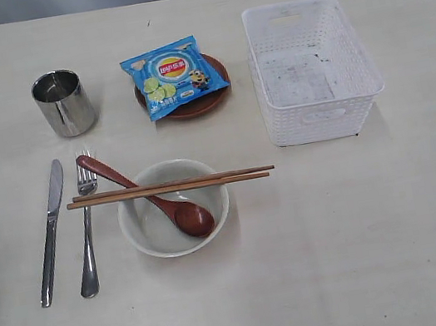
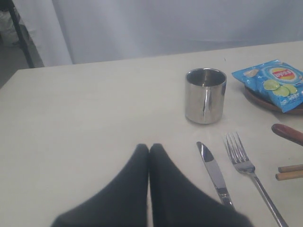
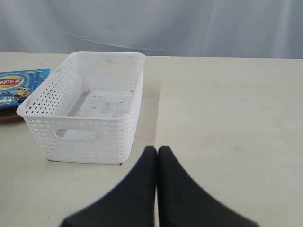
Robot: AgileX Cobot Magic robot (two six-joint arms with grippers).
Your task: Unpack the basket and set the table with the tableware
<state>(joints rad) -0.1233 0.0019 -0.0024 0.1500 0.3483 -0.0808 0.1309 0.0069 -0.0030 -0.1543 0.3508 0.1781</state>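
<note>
Steel cup [image 1: 64,103] far left, upright, bare shiny interior showing. Off-white bowl [image 1: 141,227] front centre: reddish wooden spoon [image 1: 192,216] head-down inside it, handle leaning out over the rim, its end right at the tines of the fork [image 1: 88,228]. Two chopsticks [image 1: 170,187] lie side by side flat across the bowl rim, overhanging both sides. Small brown plate [image 1: 191,108] is behind the bowl and right of the cup, and carries a blue snack bag [image 1: 175,75] that overhangs it. White perforated basket [image 1: 324,119] far right, upright, close beside the brown plate, only its scuffed floor showing. Left gripper [image 2: 149,147]: fingers pressed together, no gap, holding nothing, over bare table near the knife [image 1: 51,232]. Right gripper [image 3: 157,149]: same, fully closed, holding nothing, well short of the basket. Neither touches the surface. Knife and fork lie parallel, left of the bowl, knife outermost. Table [image 1: 365,230] is pale cream with faint grain. Pale curtain [image 2: 165,28] hangs behind the far edge.
</note>
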